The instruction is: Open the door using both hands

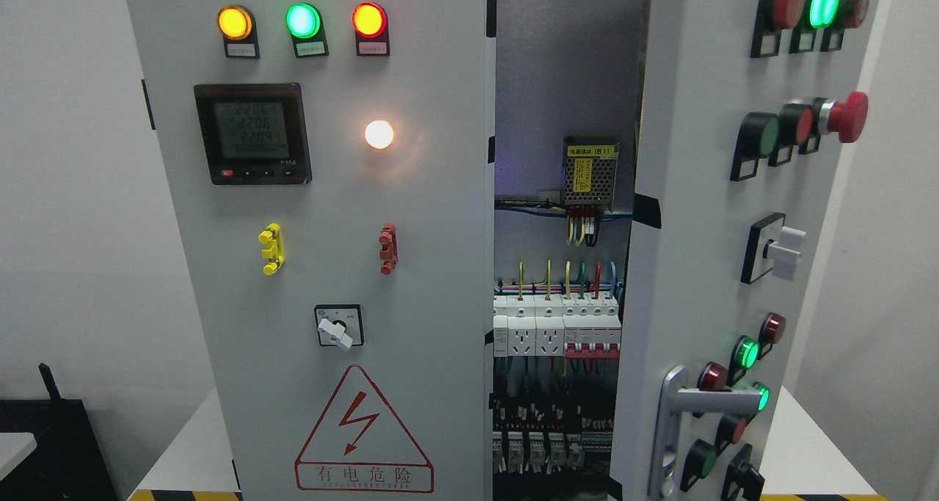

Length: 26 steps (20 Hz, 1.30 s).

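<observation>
Right door (704, 266), flat grey sheet metal with a curved silver handle (697, 402), stands ajar; no fingers show.

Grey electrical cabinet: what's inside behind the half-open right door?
A metal power supply, coloured wires, white breakers and lower relays. The closed left door covers everything else.

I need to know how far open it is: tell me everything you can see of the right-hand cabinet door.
The right door is grey painted metal, swung partly open toward the camera, exposing breakers and wiring in the gap. Its face carries red and green buttons, lit green lamps, a red mushroom button, a white rotary switch and a silver lever handle low down. No hand touches it.
</observation>
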Each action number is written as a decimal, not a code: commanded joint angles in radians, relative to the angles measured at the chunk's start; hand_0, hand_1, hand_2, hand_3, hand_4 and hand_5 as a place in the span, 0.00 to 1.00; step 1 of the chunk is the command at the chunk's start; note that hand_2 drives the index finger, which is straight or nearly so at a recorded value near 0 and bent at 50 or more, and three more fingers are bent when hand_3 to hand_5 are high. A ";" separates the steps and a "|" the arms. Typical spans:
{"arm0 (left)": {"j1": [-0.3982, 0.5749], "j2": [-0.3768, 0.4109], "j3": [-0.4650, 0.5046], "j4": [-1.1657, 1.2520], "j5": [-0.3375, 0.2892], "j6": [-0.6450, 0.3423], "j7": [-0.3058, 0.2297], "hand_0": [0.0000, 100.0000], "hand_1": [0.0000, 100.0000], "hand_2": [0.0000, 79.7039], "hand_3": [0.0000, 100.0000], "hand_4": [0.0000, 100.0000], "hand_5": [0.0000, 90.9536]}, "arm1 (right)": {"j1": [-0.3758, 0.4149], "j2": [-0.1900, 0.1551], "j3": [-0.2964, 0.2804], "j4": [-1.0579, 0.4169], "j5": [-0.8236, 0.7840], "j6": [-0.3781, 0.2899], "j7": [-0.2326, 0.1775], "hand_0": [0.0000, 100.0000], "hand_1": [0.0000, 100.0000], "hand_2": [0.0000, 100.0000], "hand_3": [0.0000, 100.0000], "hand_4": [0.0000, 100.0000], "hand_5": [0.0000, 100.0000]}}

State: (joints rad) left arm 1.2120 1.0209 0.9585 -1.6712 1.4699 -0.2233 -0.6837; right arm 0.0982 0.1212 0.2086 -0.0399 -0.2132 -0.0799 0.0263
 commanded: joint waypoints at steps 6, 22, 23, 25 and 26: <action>-0.075 0.286 0.108 -0.028 0.026 0.018 -0.040 0.00 0.00 0.00 0.00 0.03 0.00 | 0.000 0.000 0.000 0.000 0.000 0.000 0.000 0.11 0.00 0.00 0.00 0.00 0.00; -0.081 0.416 0.036 -0.048 0.050 0.016 -0.134 0.00 0.00 0.00 0.00 0.03 0.00 | 0.000 0.000 0.000 0.000 0.000 0.000 0.000 0.11 0.00 0.00 0.00 0.00 0.00; -0.094 0.418 0.026 -0.053 0.050 0.016 -0.134 0.00 0.00 0.00 0.00 0.03 0.00 | 0.000 0.000 0.000 0.000 0.000 0.000 0.000 0.11 0.00 0.00 0.00 0.00 0.00; -0.219 0.418 -0.096 -0.064 0.050 0.018 -0.134 0.00 0.00 0.00 0.00 0.03 0.00 | 0.000 0.000 0.000 0.000 0.000 0.000 0.000 0.11 0.00 0.00 0.00 0.00 0.00; -0.318 0.418 -0.197 -0.070 0.047 0.018 -0.134 0.00 0.00 0.00 0.00 0.03 0.00 | 0.000 0.000 0.000 0.000 0.000 0.000 0.000 0.11 0.00 0.00 0.00 0.00 0.00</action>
State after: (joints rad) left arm 1.0821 1.3730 0.9804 -1.7089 1.5176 -0.2058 -0.8151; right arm 0.0982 0.1212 0.2086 -0.0399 -0.2132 -0.0800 0.0262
